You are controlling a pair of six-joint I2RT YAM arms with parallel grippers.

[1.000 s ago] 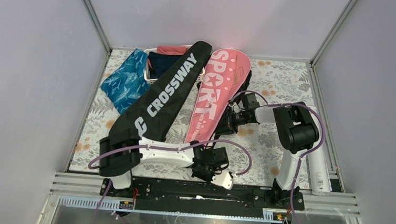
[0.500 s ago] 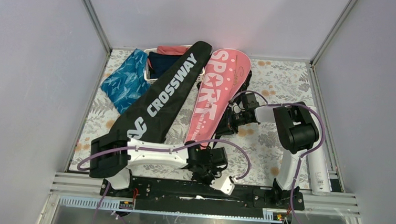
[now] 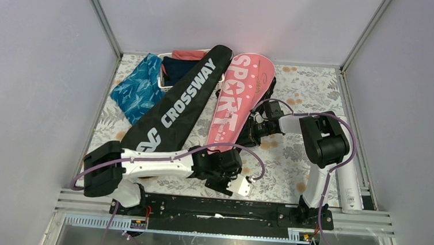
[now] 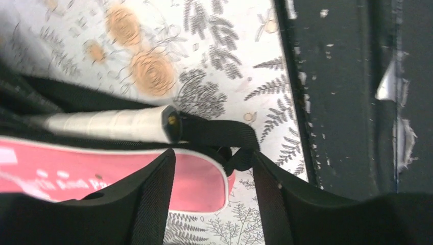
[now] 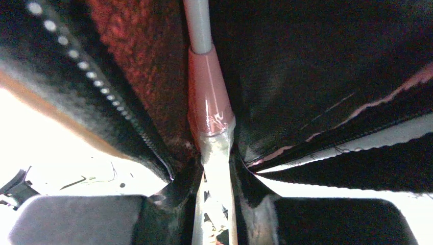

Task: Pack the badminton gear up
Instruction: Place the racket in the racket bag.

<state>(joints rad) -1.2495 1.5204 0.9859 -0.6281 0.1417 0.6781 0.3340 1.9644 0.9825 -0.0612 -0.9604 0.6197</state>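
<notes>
The black CROSSWAY bag (image 3: 175, 105) lies diagonally, partly over the basket. Beside it lies the pink SPORT bag (image 3: 236, 101), whose narrow end (image 4: 194, 181) shows between my left fingers (image 4: 153, 199). My left gripper (image 3: 223, 159) (image 4: 212, 158) is open over that end. A white-wrapped racket handle (image 4: 102, 125) with a black butt cap and a black strap (image 4: 219, 133) lie just beyond. My right gripper (image 3: 256, 134) (image 5: 217, 176) is shut on another racket handle (image 5: 217, 163) at the pink bag's side opening. Its pink cone (image 5: 207, 87) and grey shaft run into the bag. The white shuttlecock tube (image 3: 349, 181) lies at the right edge.
A white slatted basket (image 3: 162, 79) with navy and red clothes stands at the back left, with a blue patterned cloth (image 3: 139, 88) beside it. The black base rail (image 3: 220, 209) (image 4: 352, 92) runs along the near edge. Metal frame posts border the floral tablecloth (image 3: 303, 94).
My left gripper has gone from shut to open and risen a little, over the pink bag's narrow end. Its elbow swung left. The right arm has not moved.
</notes>
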